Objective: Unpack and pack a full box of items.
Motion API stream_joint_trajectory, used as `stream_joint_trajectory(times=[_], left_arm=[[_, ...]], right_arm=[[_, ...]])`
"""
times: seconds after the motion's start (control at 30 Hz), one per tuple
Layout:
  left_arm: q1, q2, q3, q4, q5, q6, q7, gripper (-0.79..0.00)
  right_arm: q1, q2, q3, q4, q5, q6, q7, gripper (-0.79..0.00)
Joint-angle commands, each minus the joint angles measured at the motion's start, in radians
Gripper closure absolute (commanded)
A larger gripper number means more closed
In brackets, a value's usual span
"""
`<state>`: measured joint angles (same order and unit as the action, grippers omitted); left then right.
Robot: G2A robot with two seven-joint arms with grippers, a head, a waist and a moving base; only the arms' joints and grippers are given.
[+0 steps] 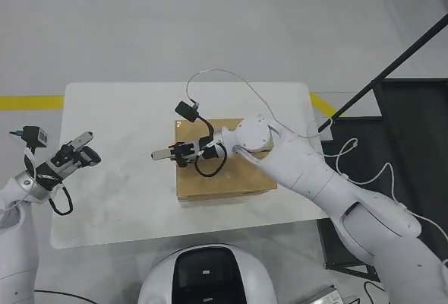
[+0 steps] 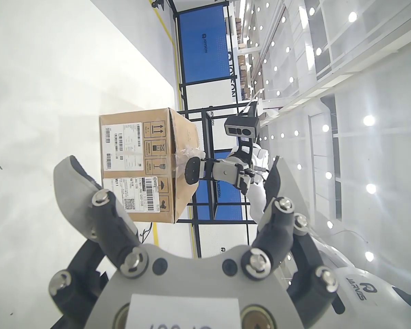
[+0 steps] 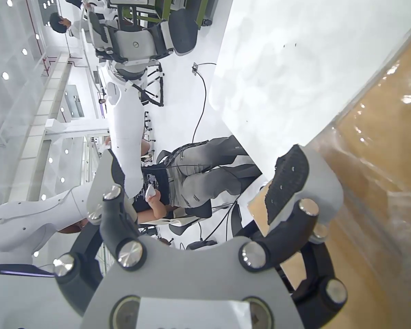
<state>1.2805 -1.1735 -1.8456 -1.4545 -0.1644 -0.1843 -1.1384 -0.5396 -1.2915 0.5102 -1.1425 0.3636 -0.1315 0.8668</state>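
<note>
A sealed cardboard box (image 1: pixel 231 171) stands on the white table (image 1: pixel 118 106), right of its middle. Printed labels cover its side (image 2: pixel 137 162) and clear tape runs over its top (image 3: pixel 380 159). My right gripper (image 1: pixel 165 153) is open at the box's left top edge, lying level. One of its fingers (image 3: pixel 289 179) rests on the top corner and the other is in the air above it. The left wrist view shows it (image 2: pixel 193 170) at that same edge. My left gripper (image 1: pixel 83 146) is open with nothing in it, near the table's left edge and facing the box (image 2: pixel 173 167).
A black metal rack (image 1: pixel 414 129) stands close to the table's right side. A yellow line (image 1: pixel 19 102) crosses the floor behind the table on the left. Bare tabletop lies between the left gripper and the box.
</note>
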Motion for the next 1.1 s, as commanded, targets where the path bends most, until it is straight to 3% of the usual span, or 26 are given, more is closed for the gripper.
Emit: stream_joint_trajectory(times=[0.0,0.37,1.07], left_arm=[[0.000,0.000,0.000,0.000,0.000,0.000,0.000,-0.785],[0.000,0.000,0.000,0.000,0.000,0.000,0.000,-0.785],[0.000,0.000,0.000,0.000,0.000,0.000,0.000,-0.785]], right_arm=[[0.004,-0.009,-0.006,0.019,-0.012,0.004,-0.009,-0.785],[0.002,-0.013,0.038,0.066,-0.063,0.060,0.007,-0.785],[-0.116,0.089,0.251,-0.011,-0.217,0.143,0.105,-0.785]])
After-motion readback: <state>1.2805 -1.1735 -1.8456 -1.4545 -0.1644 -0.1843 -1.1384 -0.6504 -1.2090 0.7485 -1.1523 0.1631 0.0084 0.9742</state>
